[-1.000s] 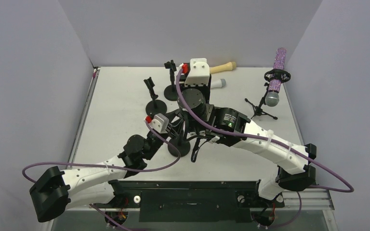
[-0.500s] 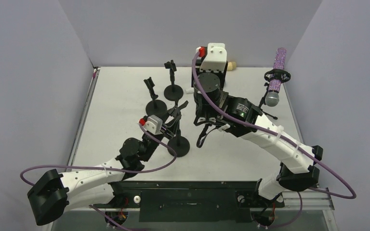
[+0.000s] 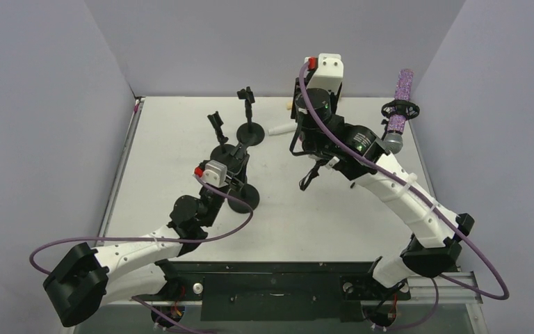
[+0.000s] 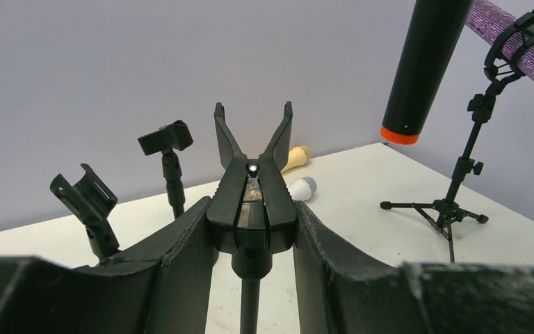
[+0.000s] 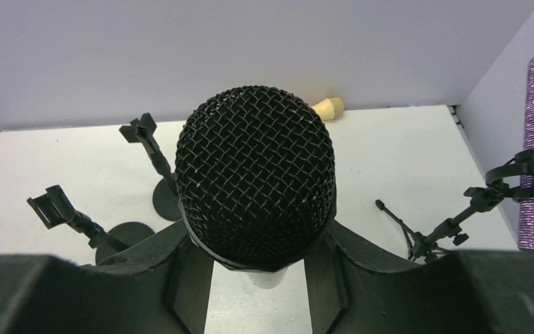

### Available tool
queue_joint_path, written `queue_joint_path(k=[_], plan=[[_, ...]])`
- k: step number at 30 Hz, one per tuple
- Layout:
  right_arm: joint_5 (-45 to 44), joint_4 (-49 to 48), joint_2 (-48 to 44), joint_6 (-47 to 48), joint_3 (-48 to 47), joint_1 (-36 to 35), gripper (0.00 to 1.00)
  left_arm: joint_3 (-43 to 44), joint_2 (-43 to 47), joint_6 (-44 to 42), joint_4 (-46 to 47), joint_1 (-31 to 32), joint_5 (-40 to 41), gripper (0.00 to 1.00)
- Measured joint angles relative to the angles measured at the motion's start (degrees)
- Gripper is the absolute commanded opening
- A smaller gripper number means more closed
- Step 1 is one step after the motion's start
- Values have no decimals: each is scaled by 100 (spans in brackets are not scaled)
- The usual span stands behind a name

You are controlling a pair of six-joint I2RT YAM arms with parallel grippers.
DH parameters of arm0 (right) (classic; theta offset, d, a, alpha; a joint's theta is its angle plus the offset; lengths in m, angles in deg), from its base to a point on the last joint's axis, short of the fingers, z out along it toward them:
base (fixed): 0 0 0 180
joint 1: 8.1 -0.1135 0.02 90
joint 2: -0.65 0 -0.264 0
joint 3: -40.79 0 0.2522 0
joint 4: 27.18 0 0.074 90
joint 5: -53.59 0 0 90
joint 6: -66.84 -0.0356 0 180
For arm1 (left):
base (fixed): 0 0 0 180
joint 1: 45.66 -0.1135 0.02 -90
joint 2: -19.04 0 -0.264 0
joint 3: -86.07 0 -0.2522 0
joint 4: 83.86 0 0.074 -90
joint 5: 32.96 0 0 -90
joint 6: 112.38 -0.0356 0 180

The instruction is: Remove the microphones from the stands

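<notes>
My right gripper (image 5: 257,259) is shut on a black microphone with a mesh head (image 5: 254,181) and holds it in the air over the back of the table. Its black handle with an orange end ring shows in the left wrist view (image 4: 424,69). In the top view the right gripper (image 3: 304,136) is well clear of the stand. My left gripper (image 4: 252,224) is shut on the black clip (image 4: 252,202) of a round-base stand (image 3: 245,198). The clip is empty, its prongs spread upward. In the top view the left gripper (image 3: 233,163) is at centre left.
A purple glitter microphone (image 3: 400,104) hangs in a shock mount on a tripod at back right. Two empty round-base clip stands (image 3: 217,136) (image 3: 249,115) stand at back centre. A white microphone (image 3: 278,130) and a beige one (image 5: 328,107) lie near the back wall.
My right gripper has carried the black microphone to the back right, away from the stand. My left gripper has drawn the stand a little to the left and back.
</notes>
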Motion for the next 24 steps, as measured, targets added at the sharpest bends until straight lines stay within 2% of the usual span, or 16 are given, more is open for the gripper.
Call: queue_joint_path(k=[7, 13, 18, 24], plan=[[1300, 428, 466, -678, 4, 955, 0, -140, 111, 72, 66, -50, -59, 0], [2304, 470, 1180, -1515, 76, 1663, 0, -341, 380, 195, 61, -52, -70, 18], [3032, 341, 1735, -2380, 415, 2179, 0, -348, 391, 275, 31, -70, -103, 37], [3434, 254, 2151, -3473, 748, 2518, 0, -348, 389, 354, 55, -76, -188, 49]])
